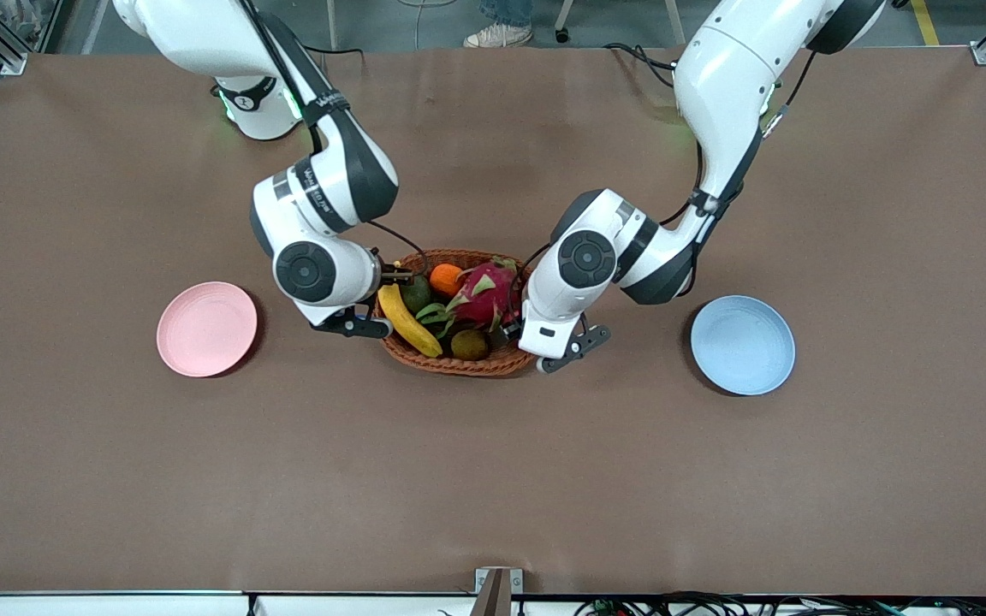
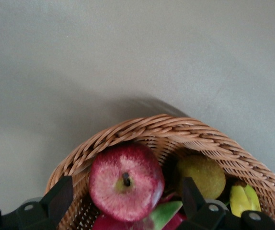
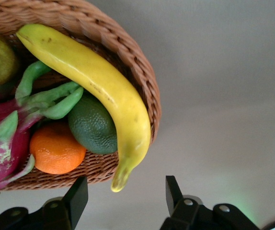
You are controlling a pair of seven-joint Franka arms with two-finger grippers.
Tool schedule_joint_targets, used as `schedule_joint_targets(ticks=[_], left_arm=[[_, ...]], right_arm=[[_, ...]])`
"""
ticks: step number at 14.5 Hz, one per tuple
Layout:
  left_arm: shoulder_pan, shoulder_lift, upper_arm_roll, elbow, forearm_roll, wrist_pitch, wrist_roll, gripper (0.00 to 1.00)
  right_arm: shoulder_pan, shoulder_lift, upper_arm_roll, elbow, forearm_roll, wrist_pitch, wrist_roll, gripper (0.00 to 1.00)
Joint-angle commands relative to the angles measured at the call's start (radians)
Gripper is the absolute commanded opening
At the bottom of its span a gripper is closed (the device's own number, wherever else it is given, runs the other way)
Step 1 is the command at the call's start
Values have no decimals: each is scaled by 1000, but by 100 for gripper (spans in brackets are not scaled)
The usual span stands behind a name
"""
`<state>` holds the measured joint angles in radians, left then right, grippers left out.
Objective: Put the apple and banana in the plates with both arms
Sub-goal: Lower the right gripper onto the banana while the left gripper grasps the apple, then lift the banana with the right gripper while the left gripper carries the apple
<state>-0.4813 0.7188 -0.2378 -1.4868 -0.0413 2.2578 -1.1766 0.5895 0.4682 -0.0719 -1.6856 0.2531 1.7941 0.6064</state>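
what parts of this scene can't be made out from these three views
- Apple: not visible in the front view, covered by the left arm's wrist; only the left wrist view shows it, in the basket.
- Left gripper: its bases run off the left wrist view's edge; its open fingers flank the apple.
- Right gripper: partly cut off by the right wrist view's edge, open by the banana stem.
- Dragon fruit: cropped in both wrist views.

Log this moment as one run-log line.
left gripper: open, straddling apple in basket | right gripper: open at banana tip | pink plate, blue plate: no fruit yet
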Motion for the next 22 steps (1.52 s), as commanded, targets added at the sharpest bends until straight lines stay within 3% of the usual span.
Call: schedule_joint_targets(ticks=[1, 8, 12, 16, 19, 22], left_arm=[[-13, 22, 6, 22, -19, 25, -11, 100], [-17, 45, 5, 13, -20, 58, -35, 100], [-26, 53, 5, 13, -29, 58, -37, 99], [-37, 54, 6, 10, -28, 60, -70, 81], [-37, 47, 6, 2, -29, 49, -74, 49], [-23, 27, 5, 5, -29, 31, -74, 33]], right_arm=[[10, 17, -3, 3, 9, -7, 58, 73], [20, 49, -2, 4, 15, -10, 119, 73], [24, 49, -2, 3, 15, -13, 122, 64], [30, 52, -2, 3, 15, -13, 122, 58], [33, 64, -2, 3, 15, -13, 122, 58], [38, 64, -2, 3, 15, -13, 122, 55]])
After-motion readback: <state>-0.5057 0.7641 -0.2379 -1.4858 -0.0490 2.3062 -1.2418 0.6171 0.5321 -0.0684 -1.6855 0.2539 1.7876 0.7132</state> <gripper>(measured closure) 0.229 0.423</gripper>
